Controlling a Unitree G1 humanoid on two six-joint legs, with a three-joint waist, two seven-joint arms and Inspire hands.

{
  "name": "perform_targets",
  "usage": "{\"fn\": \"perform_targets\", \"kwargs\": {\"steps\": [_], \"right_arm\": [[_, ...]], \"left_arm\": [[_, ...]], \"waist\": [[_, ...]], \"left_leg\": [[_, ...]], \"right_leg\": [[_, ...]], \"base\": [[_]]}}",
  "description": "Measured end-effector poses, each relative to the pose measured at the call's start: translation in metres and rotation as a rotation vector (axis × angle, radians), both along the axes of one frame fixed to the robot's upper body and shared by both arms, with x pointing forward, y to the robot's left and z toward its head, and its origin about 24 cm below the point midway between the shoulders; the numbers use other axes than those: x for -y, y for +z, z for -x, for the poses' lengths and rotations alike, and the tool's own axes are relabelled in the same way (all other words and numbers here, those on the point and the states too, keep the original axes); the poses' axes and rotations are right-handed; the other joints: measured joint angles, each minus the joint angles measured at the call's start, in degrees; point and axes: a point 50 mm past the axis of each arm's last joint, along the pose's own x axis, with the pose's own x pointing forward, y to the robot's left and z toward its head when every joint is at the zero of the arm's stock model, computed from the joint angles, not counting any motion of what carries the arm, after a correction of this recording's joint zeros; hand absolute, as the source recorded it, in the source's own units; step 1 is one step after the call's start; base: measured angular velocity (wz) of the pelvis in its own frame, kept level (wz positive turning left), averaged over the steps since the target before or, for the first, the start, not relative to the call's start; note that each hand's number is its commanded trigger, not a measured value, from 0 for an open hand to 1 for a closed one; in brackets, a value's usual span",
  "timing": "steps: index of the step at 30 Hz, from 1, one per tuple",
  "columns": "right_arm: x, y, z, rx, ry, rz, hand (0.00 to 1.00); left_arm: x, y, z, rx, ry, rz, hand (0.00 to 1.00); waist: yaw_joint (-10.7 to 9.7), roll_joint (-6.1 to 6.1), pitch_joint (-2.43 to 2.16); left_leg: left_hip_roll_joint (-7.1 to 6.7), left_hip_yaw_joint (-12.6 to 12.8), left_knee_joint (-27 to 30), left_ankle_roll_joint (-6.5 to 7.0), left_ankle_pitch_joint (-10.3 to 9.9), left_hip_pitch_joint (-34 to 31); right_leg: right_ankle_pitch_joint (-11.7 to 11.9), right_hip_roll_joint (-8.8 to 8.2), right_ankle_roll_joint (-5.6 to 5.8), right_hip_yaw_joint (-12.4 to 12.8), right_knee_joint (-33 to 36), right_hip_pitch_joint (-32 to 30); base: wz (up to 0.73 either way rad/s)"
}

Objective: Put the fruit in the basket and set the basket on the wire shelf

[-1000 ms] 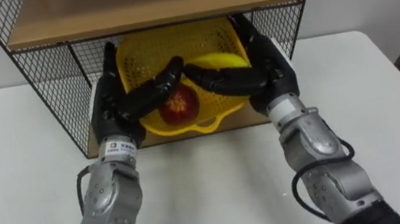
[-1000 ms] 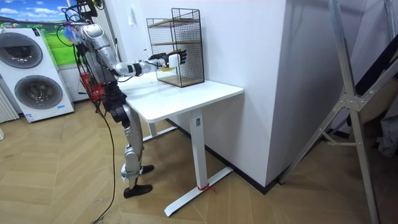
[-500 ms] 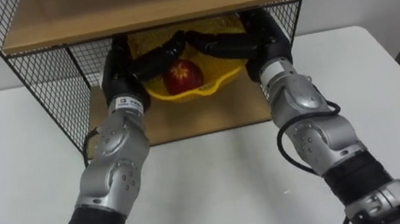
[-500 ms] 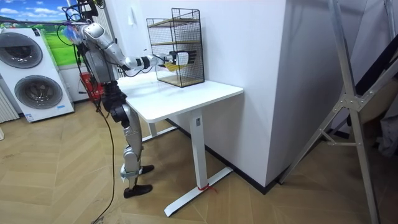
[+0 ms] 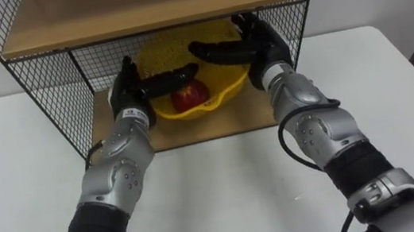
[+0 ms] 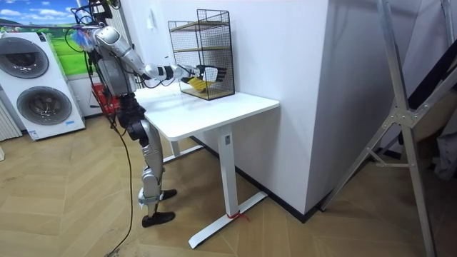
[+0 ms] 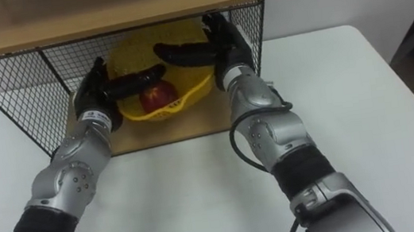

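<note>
A yellow mesh basket point(image 5: 157, 52) is held tilted between my hands over the lower wooden board point(image 5: 192, 127) of the wire shelf point(image 5: 50, 82), well inside it. A red apple point(image 5: 188, 96) lies in the basket; other fruit is hidden by my fingers. My left hand point(image 5: 128, 92) is at the basket's left rim, its dark fingers stretched straight across above the apple. My right hand point(image 5: 263, 43) is at the right rim, fingers straight and spread over the basket's top. Neither hand curls round the rim. In the room view I stand at the table's end with both arms reaching into the shelf point(image 6: 203, 53).
The shelf's upper wooden board point(image 5: 145, 8) hangs low over my hands, with wire mesh walls on both sides. The shelf stands at the back of a white table point(image 5: 225, 190) against the wall. Two washing machines point(image 6: 36, 86) stand behind me.
The basket went deeper into the shelf and is still held over the lower board. My fingers, open a second ago, are still open.
</note>
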Motion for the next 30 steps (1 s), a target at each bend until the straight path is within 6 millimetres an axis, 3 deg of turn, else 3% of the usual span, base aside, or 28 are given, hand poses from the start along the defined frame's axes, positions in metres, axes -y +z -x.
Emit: {"fn": "perform_targets", "kwargs": {"steps": [10, 17, 22, 25, 27, 30], "right_arm": [[0.007, -0.037, 0.022, -0.103, 0.0, -0.001, 0.0], [0.008, -0.04, 0.025, -0.111, -0.004, 0.003, 0.0], [0.011, -0.048, 0.038, -0.114, -0.002, -0.008, 0.0], [0.014, -0.057, 0.046, -0.139, -0.007, -0.007, 0.0], [0.016, -0.058, 0.049, -0.141, -0.01, -0.006, 0.0], [0.018, -0.048, 0.053, -0.068, 0.017, 0.034, 0.0]], "left_arm": [[-0.003, -0.013, 0.006, -0.036, -0.016, -0.023, 0.0], [-0.005, -0.018, 0.012, -0.037, -0.008, -0.017, 0.0], [-0.014, -0.024, 0.023, -0.035, 0.023, -0.022, 0.0], [-0.02, -0.028, 0.029, -0.042, 0.036, -0.027, 0.0], [-0.02, -0.027, 0.031, -0.035, 0.046, -0.026, 0.0], [-0.023, -0.014, 0.03, 0.034, 0.051, -0.05, 0.0]], "waist": [[0.1, 0.96, -0.33], [0.0, 0.83, -0.57], [0.1, 0.43, -1.23], [0.1, 0.37, -1.4], [0.1, 0.3, -1.74], [0.0, 0.31, -1.79]], "left_leg": [[-0.07, -0.4, -0.6, -0.12, 0.2, 1.8], [-0.1, 0.0, -0.8, -0.08, 0.4, 2.1], [-0.1, 0.0, -0.8, -0.09, 0.4, 2.4], [-0.11, -0.1, -0.8, -0.09, 0.4, 3.3], [-0.09, -0.2, -0.8, -0.09, 0.4, 3.3], [-0.12, -0.2, -0.8, -0.09, 0.4, 3.2]], "right_leg": [[0.0, -0.2, -0.02, 0.1, -0.4, 1.4], [0.0, -0.27, -0.01, 0.2, -0.2, 1.7], [0.0, -0.23, -0.01, 0.2, -0.3, 2.1], [0.0, -0.21, 0.02, 0.3, -0.8, 2.6], [0.2, -0.05, 0.12, 0.4, -1.2, 2.8], [0.2, -0.09, 0.13, 0.3, -1.2, 2.8]], "base": [[0.0], [0.0], [0.0], [0.0], [0.04], [0.0]]}}
